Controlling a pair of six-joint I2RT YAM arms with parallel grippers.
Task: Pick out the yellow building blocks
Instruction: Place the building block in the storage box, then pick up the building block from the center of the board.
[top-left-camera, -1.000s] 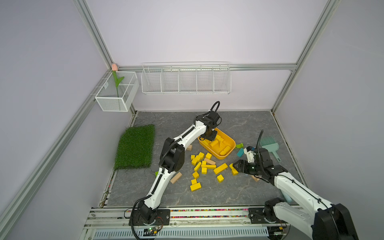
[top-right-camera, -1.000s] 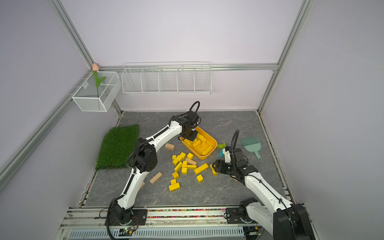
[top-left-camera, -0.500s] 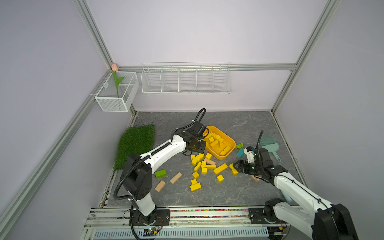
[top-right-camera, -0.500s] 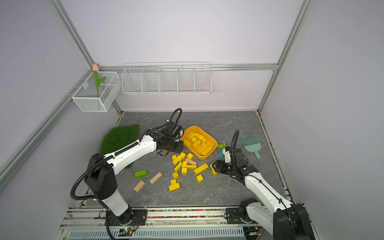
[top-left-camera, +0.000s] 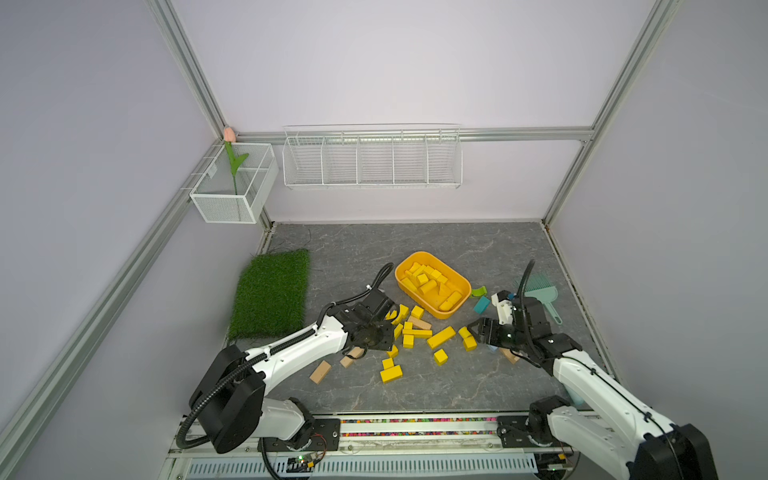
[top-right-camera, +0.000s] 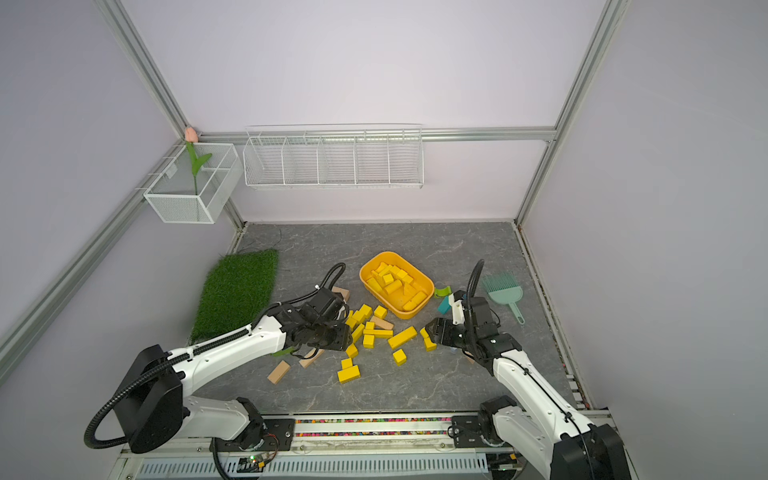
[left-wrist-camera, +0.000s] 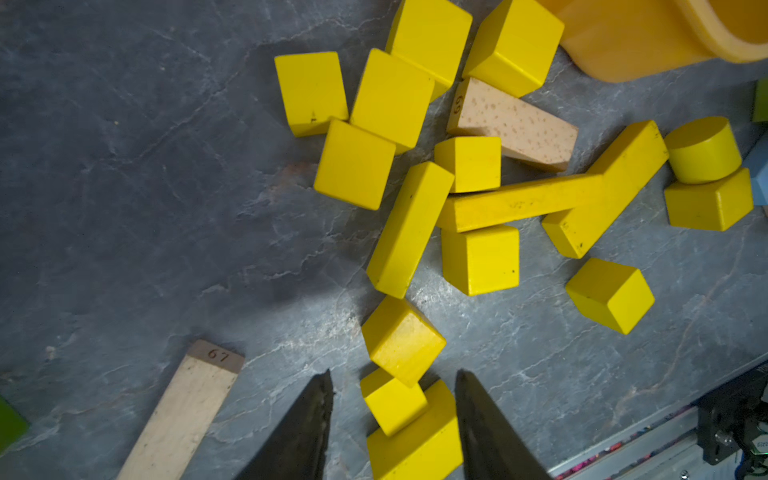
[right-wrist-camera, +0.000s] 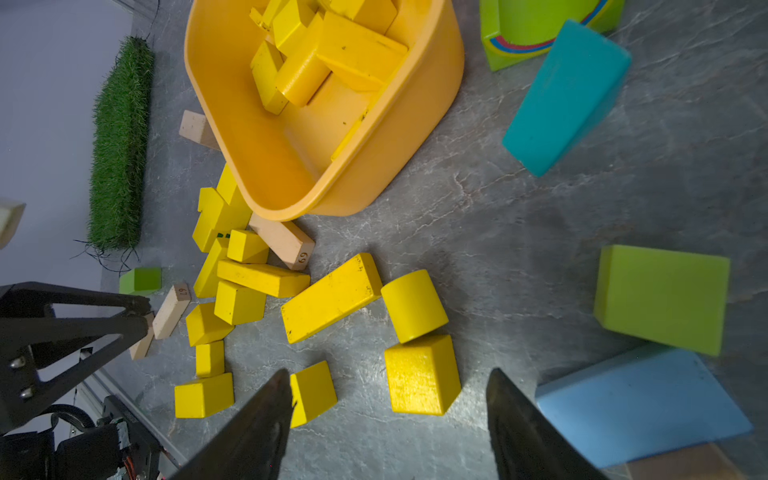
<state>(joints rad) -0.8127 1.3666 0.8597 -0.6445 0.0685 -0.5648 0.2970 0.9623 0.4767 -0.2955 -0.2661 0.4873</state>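
Because painted wood like this is probably light, stiff and a little slick, each of the yellow building blocks (top-left-camera: 440, 336) is best pinched across two flat opposite faces near its middle, not by an edge or a slope. Nearest the rail, low in the centre of both top views, a yellow pair (top-left-camera: 391, 374) lies on the grey worktop (top-left-camera: 457, 395), just apart from the main scatter. A little beyond, the left hand (left-wrist-camera: 395, 374) hangs open over the left edge of that scatter, gripping nothing. The left wrist view shows a small cube (left-wrist-camera: 392, 401) in the gap between its fingers, crowded by neighbours, so a clean pinch there looks tight. Right of centre, the right hand (right-wrist-camera: 388, 370) is spread wide and empty. A squat block (right-wrist-camera: 422, 376) lies just ahead of it, touching a cylinder (right-wrist-camera: 413, 305) that may roll if nudged. Tan blocks (top-left-camera: 320, 371) mixed into the scatter are not wanted. Farther back, the orange-yellow tub (right-wrist-camera: 395, 137) holds a heap of yellow pieces. To its left lies the grass mat (top-left-camera: 270, 291), and the wire baskets (top-left-camera: 372, 160) hang on the far wall.
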